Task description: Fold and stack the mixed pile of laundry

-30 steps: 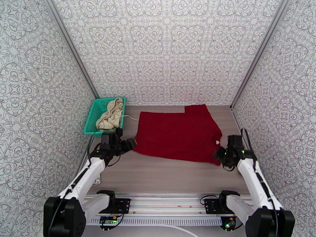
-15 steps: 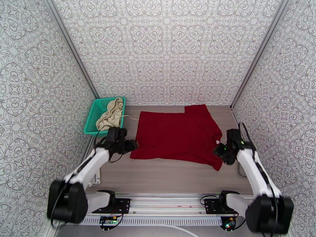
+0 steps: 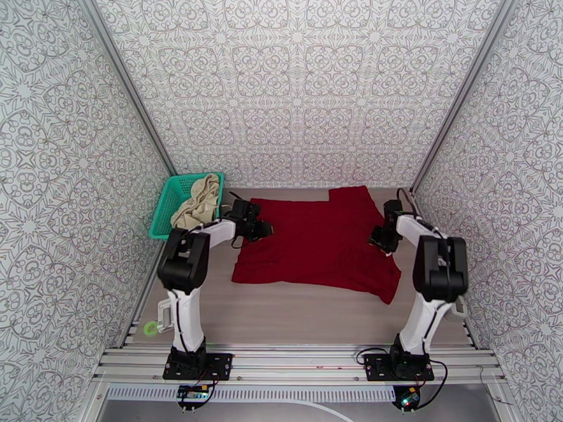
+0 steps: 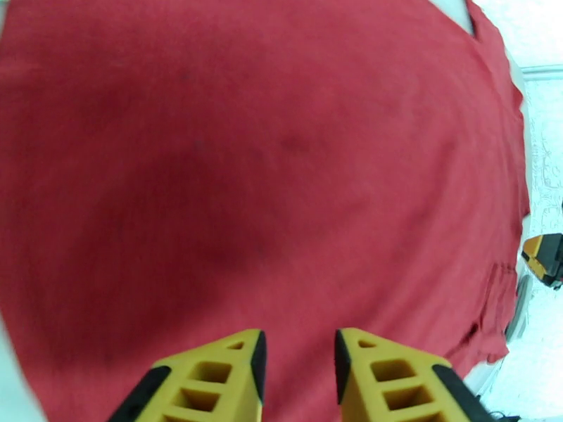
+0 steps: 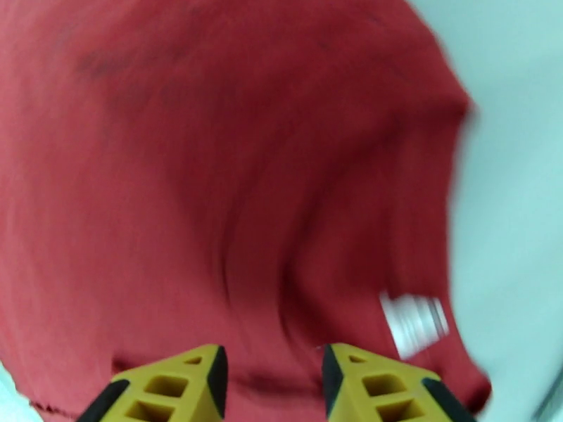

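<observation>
The dark red shirt lies spread flat across the middle of the table, a sleeve at the far right. My left gripper hovers over the shirt's left edge. In the left wrist view its yellow fingers stand apart over the shirt, nothing between them. My right gripper is at the shirt's right side by the collar. Its fingers are parted above the blurred cloth, near a white label. The cream garment lies bunched in the basket.
The teal mesh basket stands at the far left by the wall, a thin white cord trailing from it onto the table. Patterned walls close in three sides. Bare wood tabletop lies between the shirt and the arm bases.
Both arms have stretched forward from the shirt's near corners to its left and right sides farther back. The left jaws have narrowed. The shirt's near edge lies slightly shifted.
</observation>
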Robot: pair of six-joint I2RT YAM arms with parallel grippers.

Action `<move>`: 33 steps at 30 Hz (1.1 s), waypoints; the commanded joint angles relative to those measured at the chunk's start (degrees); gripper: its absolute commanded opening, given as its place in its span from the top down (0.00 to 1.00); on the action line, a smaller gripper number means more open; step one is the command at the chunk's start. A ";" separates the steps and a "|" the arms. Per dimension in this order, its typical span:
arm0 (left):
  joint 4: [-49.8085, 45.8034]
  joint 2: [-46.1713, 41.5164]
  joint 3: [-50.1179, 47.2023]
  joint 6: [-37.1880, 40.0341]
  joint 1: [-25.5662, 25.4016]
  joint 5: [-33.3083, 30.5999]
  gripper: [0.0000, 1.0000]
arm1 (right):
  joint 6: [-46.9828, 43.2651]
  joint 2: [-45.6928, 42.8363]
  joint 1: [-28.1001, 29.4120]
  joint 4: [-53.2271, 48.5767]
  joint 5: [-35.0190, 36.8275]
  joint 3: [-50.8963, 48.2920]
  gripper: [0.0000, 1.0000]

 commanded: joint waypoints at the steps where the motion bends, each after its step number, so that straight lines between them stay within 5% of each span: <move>1: 3.53 4.36 3.80 -3.67 1.60 1.62 0.70 | 0.40 5.78 0.43 -0.34 -1.98 7.61 0.59; 11: 4.07 16.27 17.50 -6.27 5.85 4.63 0.70 | 0.38 25.69 0.40 -7.39 -5.65 35.15 0.59; 15: 1.79 11.51 18.41 -3.89 5.75 4.31 0.58 | -1.05 25.28 0.34 -10.14 -7.90 40.92 0.55; 19: -0.43 -1.42 11.66 -0.75 5.87 0.95 0.45 | -2.04 12.74 0.17 -6.55 -7.75 30.14 0.49; 27: -7.93 -27.74 -14.14 2.18 6.64 -7.84 0.34 | 0.82 -18.72 -6.69 1.61 -8.79 -11.02 0.44; 33: -4.45 -37.73 -32.54 -1.49 10.09 -6.52 0.27 | 0.66 -27.23 -12.76 3.56 -12.79 -28.24 0.39</move>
